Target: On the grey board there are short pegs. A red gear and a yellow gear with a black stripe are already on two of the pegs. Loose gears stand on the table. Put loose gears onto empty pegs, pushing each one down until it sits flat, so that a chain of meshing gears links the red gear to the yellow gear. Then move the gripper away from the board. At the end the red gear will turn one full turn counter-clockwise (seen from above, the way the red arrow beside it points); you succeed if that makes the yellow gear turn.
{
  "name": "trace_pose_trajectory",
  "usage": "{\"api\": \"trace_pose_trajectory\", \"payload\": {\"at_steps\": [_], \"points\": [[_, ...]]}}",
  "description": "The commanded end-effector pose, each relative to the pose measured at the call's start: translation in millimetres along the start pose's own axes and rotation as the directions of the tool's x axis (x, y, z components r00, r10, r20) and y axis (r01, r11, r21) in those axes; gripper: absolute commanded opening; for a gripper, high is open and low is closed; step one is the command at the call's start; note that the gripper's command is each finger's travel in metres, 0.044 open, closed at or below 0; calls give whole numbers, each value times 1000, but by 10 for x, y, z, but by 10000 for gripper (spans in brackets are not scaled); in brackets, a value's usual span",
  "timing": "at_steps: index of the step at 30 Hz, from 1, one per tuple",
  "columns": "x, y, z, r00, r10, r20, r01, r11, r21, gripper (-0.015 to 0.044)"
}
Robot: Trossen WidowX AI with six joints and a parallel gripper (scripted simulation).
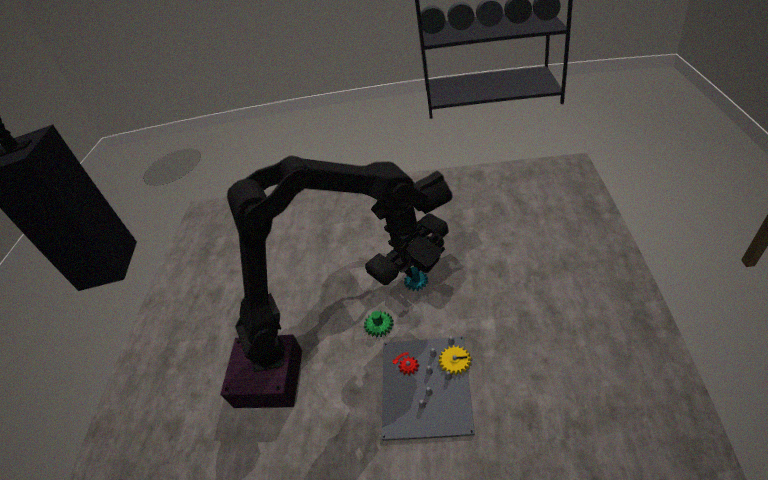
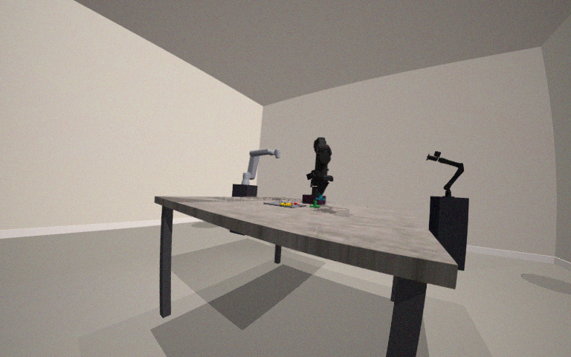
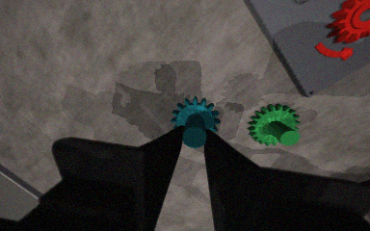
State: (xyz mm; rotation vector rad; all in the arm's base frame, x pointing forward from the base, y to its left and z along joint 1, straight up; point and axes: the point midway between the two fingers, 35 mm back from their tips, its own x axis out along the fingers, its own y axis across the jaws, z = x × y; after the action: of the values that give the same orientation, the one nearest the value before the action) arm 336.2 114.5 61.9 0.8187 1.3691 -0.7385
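Note:
My gripper is shut on the upright handle of the teal gear, which hangs a little above the table. The green gear stands on the table, handle up, between the teal gear and the board. The red gear is on the left of the grey board; the yellow gear with its black stripe is on the right. Several bare pegs show, including an upper peg and a lower peg.
The red arrow lies beside the red gear. The arm's purple base stands left of the board. A shelf rack and a dark pedestal are off the table.

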Motion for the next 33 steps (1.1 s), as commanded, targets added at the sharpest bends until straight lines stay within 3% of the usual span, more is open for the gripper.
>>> {"api": "trace_pose_trajectory", "payload": {"at_steps": [1,33], "points": [[-138,27,22,1000,12,3,-12,1000,-4,0],[-899,-92,48,999,-33,-19,33,999,-11,0]]}}
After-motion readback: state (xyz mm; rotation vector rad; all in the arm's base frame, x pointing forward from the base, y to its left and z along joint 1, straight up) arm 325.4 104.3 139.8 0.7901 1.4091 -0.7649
